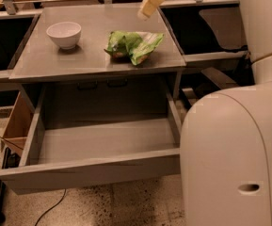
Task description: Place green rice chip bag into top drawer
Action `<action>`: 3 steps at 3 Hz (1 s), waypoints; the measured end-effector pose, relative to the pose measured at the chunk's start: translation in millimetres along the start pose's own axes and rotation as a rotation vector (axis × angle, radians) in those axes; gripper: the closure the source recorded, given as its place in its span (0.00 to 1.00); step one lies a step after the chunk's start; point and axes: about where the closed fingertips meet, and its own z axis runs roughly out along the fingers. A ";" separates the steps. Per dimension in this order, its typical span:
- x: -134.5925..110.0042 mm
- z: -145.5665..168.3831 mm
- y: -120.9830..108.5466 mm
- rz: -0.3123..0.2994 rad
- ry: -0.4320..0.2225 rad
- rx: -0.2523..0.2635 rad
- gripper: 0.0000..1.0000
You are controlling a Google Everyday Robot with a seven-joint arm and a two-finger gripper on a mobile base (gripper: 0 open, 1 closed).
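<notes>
The green rice chip bag [133,45] lies crumpled on the grey table top [46,60], right of its middle. The top drawer [93,169] below the table is pulled wide open, and its grey inside holds nothing that I can see. My gripper [146,12] is a tan piece reaching down from the top edge. It hangs above the table's far right part, just behind and above the bag, and does not touch it. My white arm [234,145] fills the right foreground.
A white bowl [64,34] stands on the table's left part. Dark shelves flank the table on both sides. A brown box [18,121] sits at the drawer's left. A cable [51,206] runs over the speckled floor in front.
</notes>
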 end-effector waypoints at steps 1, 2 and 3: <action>-12.8 26.3 0.1 0.118 0.001 -0.007 0.00; -12.8 26.3 0.1 0.118 0.001 -0.007 0.00; -5.5 67.9 15.5 0.154 0.021 -0.088 0.00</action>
